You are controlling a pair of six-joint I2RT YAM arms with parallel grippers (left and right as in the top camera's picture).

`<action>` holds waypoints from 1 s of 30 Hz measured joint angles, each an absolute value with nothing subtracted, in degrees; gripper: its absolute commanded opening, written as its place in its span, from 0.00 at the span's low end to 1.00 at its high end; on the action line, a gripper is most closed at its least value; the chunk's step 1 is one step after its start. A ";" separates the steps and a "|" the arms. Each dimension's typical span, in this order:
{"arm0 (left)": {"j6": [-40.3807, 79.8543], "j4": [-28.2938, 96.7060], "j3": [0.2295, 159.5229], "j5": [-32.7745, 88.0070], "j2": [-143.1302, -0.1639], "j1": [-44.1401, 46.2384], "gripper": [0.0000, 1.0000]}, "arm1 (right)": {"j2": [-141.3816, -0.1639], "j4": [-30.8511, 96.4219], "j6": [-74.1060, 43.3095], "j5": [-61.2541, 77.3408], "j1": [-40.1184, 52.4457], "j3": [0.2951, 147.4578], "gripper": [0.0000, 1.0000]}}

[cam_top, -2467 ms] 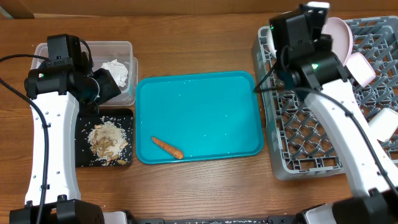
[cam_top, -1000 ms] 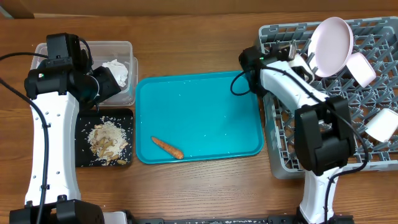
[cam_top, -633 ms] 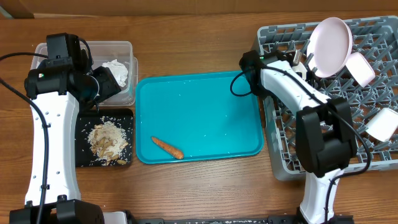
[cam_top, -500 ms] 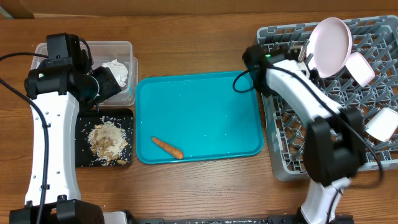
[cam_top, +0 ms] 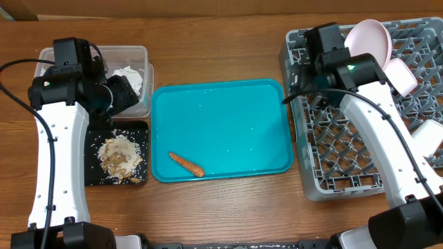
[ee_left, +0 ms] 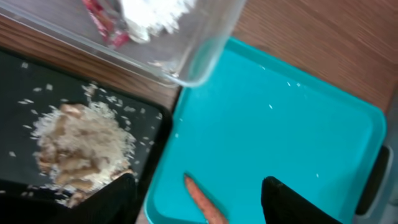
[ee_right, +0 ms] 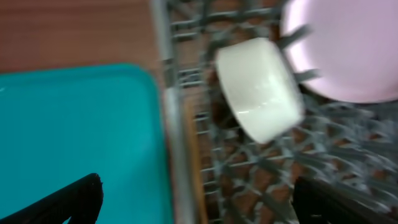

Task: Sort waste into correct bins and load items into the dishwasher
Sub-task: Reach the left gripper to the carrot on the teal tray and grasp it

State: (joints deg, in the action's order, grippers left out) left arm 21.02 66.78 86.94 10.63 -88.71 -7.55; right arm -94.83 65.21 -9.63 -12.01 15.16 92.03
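My left gripper [ee_left: 196,183] hangs open and holds nothing, above the corner where the clear tub [ee_left: 186,50] meets the black tray [ee_left: 25,68]. An orange carrot [ee_left: 204,200] lies on the teal tray [ee_left: 280,118], well below the fingers. In the tub are a crumpled white napkin [cam_top: 129,77] and a red wrapper [ee_left: 99,15]. Beige food scraps [cam_top: 122,155] lie in a heap on the black tray. My right gripper [ee_right: 196,182] stands wide open and empty over the left rim of the grey dish rack [ee_right: 169,124]. In the rack are a white bowl [ee_right: 261,87] and a large plate [cam_top: 370,40].
Another white dish [cam_top: 427,138] sits at the rack's right edge, and a smaller one [cam_top: 401,75] leans beside the large plate. The teal tray [cam_top: 221,128] lies between the bins and the rack [cam_top: 339,145]. Bare wooden table runs along the front edge.
The right arm has moved from its folded reach at the rack's left side to above that rim, and its jaws have opened wide. The left arm has barely moved.
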 measured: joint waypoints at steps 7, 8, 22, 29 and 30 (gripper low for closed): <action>21.52 72.64 86.28 12.32 -88.71 0.71 0.87 | -94.83 65.65 -2.24 1.45 14.72 92.03 1.00; 22.44 73.56 85.49 12.67 -88.71 2.37 0.91 | -94.83 65.71 -1.83 2.17 14.68 92.03 1.00; 41.25 60.51 60.01 16.73 -88.71 16.93 0.93 | -94.83 67.26 -2.37 4.69 11.29 92.03 1.00; 42.94 54.65 53.15 15.18 -88.71 16.91 0.90 | -94.83 67.77 -3.44 4.71 10.92 92.03 1.00; 43.11 52.80 52.40 14.72 -88.66 16.91 0.89 | -94.83 67.83 -3.55 4.67 10.92 92.03 1.00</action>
State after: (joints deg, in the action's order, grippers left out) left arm 43.11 52.80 52.40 14.72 -88.66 16.91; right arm -94.83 67.83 -3.55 4.67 10.92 92.03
